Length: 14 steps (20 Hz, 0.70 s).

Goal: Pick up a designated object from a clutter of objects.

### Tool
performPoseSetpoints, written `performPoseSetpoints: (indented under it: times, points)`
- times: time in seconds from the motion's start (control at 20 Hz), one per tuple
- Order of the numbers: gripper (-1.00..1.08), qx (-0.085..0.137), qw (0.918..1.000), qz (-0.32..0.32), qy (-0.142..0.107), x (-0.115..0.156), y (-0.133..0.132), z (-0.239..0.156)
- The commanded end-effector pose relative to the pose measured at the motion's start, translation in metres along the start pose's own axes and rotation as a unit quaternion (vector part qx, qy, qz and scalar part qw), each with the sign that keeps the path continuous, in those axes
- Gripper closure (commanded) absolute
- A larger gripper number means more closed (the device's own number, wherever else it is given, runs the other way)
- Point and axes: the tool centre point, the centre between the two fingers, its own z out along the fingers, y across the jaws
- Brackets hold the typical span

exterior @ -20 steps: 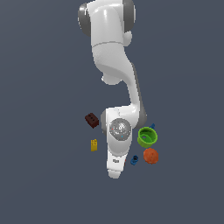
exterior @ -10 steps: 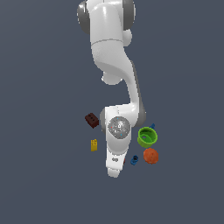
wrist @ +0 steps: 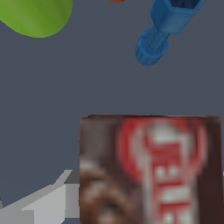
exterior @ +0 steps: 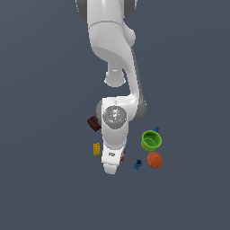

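The arm reaches down over the scattered items. In the exterior view its wrist hides nearly all of the brown box (exterior: 122,155), of which only a red sliver shows at the wrist's edge, on the exterior view's right. In the wrist view the same box (wrist: 151,170) fills the near field, its red-and-white label facing the camera, with one grey finger (wrist: 41,203) just beside its edge.

Risks, as judged from this pose: the box is flat, so fingers closing too high, or off-centre, could slide over the label face or tip the box out. A blue piece (wrist: 164,26) and the green cup (wrist: 37,15) lie near; a sideways drift could knock them. The brick (exterior: 93,123) and the yellow block (exterior: 96,148) lie near too; the orange ball (exterior: 155,160) stands further off and seems less exposed.

The gripper (wrist: 144,214): only one finger is plainly seen, and the box hides the other. How wide the jaws stand, and whether they press the box, cannot be told from these views.
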Motion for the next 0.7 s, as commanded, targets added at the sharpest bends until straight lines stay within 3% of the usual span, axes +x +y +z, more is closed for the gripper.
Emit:
performPoseSetpoints:
  times: [0.0, 0.65]
  points:
    - [1.08, -0.001, 1.0000, 0.000, 0.000, -0.011, -0.006, -0.017]
    - [1.08, 0.000, 1.0000, 0.000, 0.000, -0.081, -0.048, -0.127]
